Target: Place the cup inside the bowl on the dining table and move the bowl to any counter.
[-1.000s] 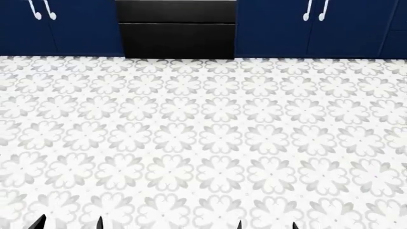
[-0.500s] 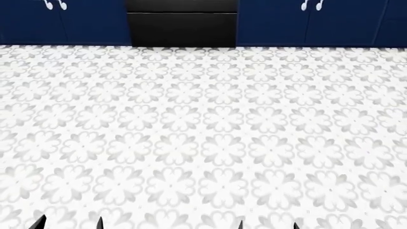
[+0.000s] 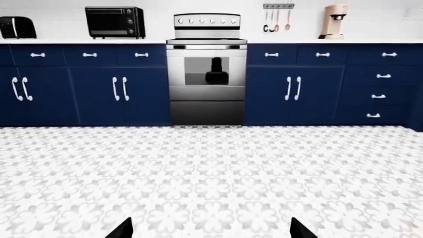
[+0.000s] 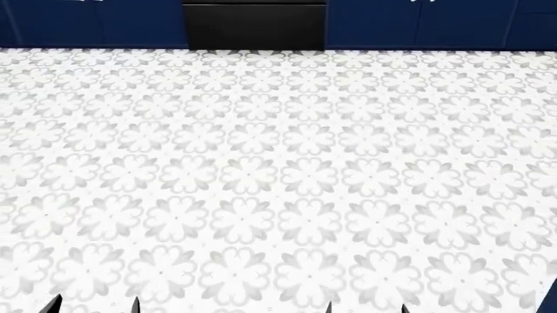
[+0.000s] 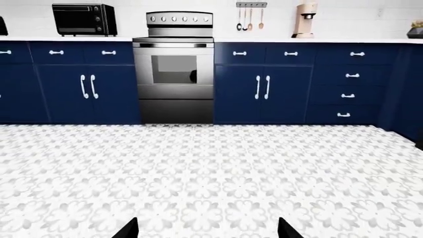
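Plainly still at the search step: in the left wrist view only spread tips of the left end effector [image 3: 210, 229] over patterned floor [image 3: 211, 173] facing the stove [image 3: 206, 67]; head view, mostly floor, cabinet bottoms at the top edge; right wrist view, right end effector [image 5: 208, 229] likewise released, empty; cup, bowl, dining table nowhere visible, so turning needed.

1. Ahead of you the floor [image 4: 278, 176] runs to a row of cabinets [image 3: 119, 89].
2. The oven [image 3: 206, 69] stands midway between the cabinets.
3. On the surface [image 3: 79, 41], the toaster oven [image 3: 115, 22] sits left of the oven, the blender [image 3: 334, 22] right.
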{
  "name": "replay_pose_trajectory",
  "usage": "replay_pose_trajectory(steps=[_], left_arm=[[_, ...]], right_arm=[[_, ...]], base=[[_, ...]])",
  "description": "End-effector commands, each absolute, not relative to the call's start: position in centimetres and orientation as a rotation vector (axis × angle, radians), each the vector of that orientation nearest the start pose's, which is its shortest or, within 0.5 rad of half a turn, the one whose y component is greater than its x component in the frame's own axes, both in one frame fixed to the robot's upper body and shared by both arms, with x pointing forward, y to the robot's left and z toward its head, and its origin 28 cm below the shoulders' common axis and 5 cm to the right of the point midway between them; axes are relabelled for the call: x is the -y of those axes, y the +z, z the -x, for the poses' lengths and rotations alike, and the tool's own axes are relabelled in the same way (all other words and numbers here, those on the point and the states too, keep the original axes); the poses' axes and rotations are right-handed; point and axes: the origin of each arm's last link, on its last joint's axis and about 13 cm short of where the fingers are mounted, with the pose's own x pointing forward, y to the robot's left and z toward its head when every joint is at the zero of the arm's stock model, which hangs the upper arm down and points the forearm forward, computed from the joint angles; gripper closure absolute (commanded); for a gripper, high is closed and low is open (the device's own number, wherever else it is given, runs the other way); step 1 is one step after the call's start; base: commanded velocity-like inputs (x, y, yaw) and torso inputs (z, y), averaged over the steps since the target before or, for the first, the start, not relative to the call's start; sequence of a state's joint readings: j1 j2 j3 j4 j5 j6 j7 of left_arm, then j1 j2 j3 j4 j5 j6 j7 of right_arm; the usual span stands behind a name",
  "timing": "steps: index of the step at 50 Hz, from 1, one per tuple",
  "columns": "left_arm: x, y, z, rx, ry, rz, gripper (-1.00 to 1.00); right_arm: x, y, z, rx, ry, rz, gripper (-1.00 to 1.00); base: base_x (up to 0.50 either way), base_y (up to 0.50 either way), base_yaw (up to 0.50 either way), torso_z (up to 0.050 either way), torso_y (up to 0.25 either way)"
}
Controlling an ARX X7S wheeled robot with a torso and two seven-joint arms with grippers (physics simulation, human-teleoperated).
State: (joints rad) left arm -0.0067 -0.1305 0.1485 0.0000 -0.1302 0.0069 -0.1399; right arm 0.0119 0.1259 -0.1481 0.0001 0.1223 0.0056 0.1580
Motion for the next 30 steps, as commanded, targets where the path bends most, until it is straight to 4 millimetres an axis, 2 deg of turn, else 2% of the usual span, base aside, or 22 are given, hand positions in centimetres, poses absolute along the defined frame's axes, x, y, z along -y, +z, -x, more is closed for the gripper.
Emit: replay_pose_trajectory(steps=[1, 30], left_arm=[[-20.67, 1.28, -20.95, -0.006, -0.008, 0.0, -1.0], [-20.63, 1.31, -20.97, -0.002, -0.006, -0.004, -1.0]], right_arm=[[9.65, 1.31, -21.08, -0.012, -0.01, 0.008, -1.0], [9.64, 1.27, -21.1, -0.016, -0.008, 0.006, -1.0]], base=[[-0.5, 0.04, 0.0, 0.0, 0.0], [-0.5, 0.04, 0.0, 0.0, 0.0]])
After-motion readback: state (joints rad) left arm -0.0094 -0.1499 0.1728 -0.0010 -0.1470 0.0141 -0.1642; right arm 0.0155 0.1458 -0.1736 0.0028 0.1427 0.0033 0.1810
